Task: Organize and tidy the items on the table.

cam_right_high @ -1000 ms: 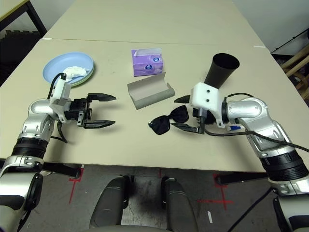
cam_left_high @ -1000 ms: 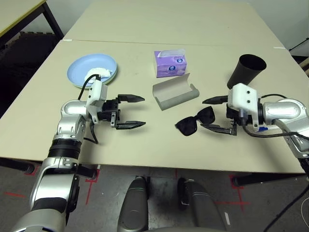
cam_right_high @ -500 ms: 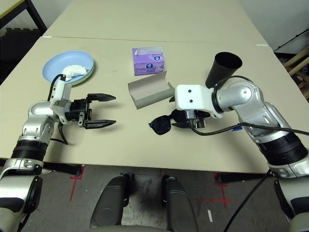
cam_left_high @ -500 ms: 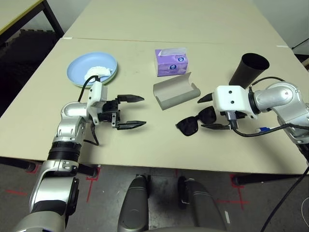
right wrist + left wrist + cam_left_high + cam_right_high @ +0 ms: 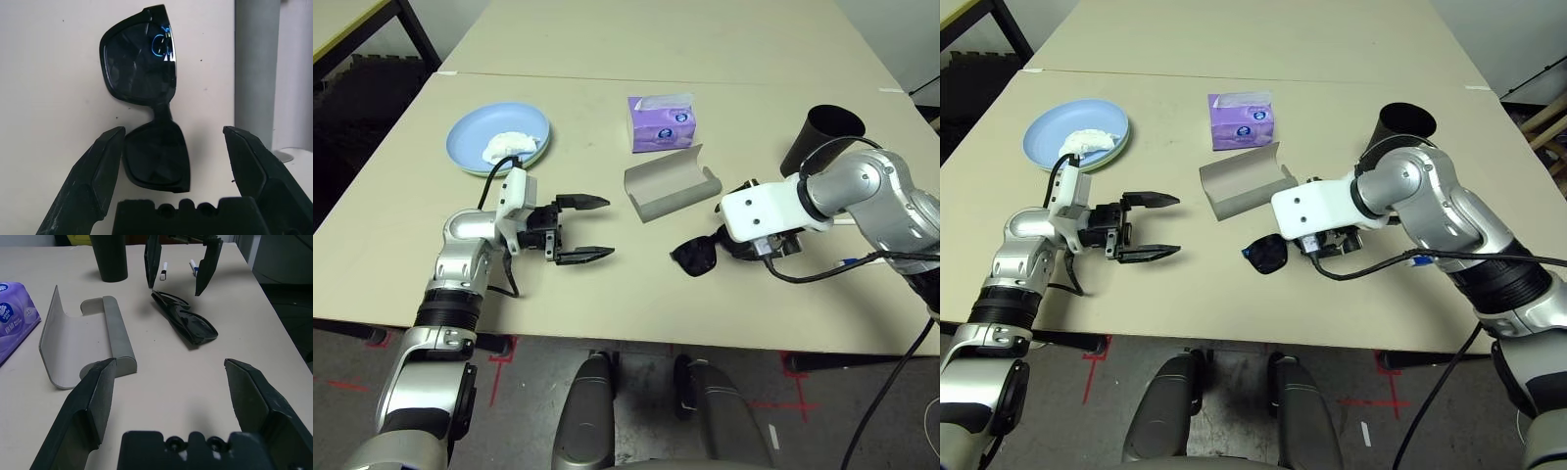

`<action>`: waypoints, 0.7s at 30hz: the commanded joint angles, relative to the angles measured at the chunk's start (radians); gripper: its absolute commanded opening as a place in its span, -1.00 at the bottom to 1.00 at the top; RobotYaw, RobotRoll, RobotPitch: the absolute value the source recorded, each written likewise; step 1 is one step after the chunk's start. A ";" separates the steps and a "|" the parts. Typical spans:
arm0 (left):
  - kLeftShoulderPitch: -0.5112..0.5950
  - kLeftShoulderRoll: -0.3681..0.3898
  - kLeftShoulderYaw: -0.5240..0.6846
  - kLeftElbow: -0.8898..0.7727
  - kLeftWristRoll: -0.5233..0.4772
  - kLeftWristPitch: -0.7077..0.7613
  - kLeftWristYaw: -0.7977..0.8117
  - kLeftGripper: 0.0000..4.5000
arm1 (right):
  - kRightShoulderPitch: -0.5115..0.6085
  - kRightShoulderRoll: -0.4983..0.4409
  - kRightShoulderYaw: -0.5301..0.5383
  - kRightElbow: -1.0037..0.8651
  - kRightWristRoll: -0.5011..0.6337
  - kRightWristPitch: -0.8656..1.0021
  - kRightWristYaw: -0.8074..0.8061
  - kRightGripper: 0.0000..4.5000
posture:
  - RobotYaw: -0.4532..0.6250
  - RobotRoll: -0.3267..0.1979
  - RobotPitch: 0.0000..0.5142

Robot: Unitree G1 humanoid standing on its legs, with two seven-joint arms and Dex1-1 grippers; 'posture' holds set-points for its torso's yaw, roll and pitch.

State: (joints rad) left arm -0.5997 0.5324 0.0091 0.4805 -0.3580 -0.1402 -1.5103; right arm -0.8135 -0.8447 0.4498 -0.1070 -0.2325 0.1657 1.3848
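Light blue plate (image 5: 489,129) with crumpled tissue (image 5: 509,146) sits far left on the surface (image 5: 626,284). Left gripper (image 5: 584,229) hovers, jaws open and empty. Grey glasses case (image 5: 668,183) lies open at centre, purple tissue box (image 5: 659,123) behind it. Right gripper (image 5: 171,161) is poised over the black sunglasses (image 5: 146,98), jaws open astride one lens. Black cup (image 5: 820,137) stands far right.

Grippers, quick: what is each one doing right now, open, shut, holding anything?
Left gripper: open, holding nothing, over bare table.
Right gripper: open, fingers either side of the black sunglasses, not gripping them yet.
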 commanded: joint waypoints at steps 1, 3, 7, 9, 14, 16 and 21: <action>0.010 0.004 -0.014 -0.018 0.001 -0.015 -0.015 0.99 | -0.013 0.008 0.019 0.002 -0.019 -0.021 0.022 1.00 | 0.27 0.25 -0.19; 0.011 0.004 -0.016 -0.021 0.002 -0.014 -0.013 0.99 | -0.016 0.009 0.024 0.000 -0.034 -0.029 0.028 1.00 | 0.27 0.25 -0.19; 0.012 0.003 -0.018 -0.024 0.005 -0.010 -0.009 0.99 | -0.026 0.019 0.034 0.001 -0.065 -0.042 0.033 1.00 | 0.28 0.25 -0.19; 0.012 0.003 -0.019 -0.024 0.006 -0.011 -0.006 0.99 | -0.032 0.028 0.038 0.003 -0.078 -0.041 0.035 1.00 | 0.28 0.25 -0.19; 0.015 0.005 -0.019 -0.023 0.007 -0.013 -0.003 0.99 | -0.042 0.051 0.048 0.004 -0.105 -0.028 0.050 1.00 | 0.29 0.25 -0.19; 0.016 0.006 -0.020 -0.024 0.008 -0.014 -0.001 0.99 | -0.049 0.058 0.054 0.002 -0.117 -0.008 0.064 1.00 | 0.29 0.25 -0.20; 0.016 0.007 -0.020 -0.021 0.009 -0.019 0.002 0.99 | -0.065 0.060 0.067 0.010 -0.145 0.017 0.100 1.00 | 0.30 0.25 -0.21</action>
State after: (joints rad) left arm -0.5996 0.5327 0.0003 0.4801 -0.3566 -0.1434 -1.5060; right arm -0.8698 -0.7807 0.5004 -0.0917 -0.3676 0.1760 1.4669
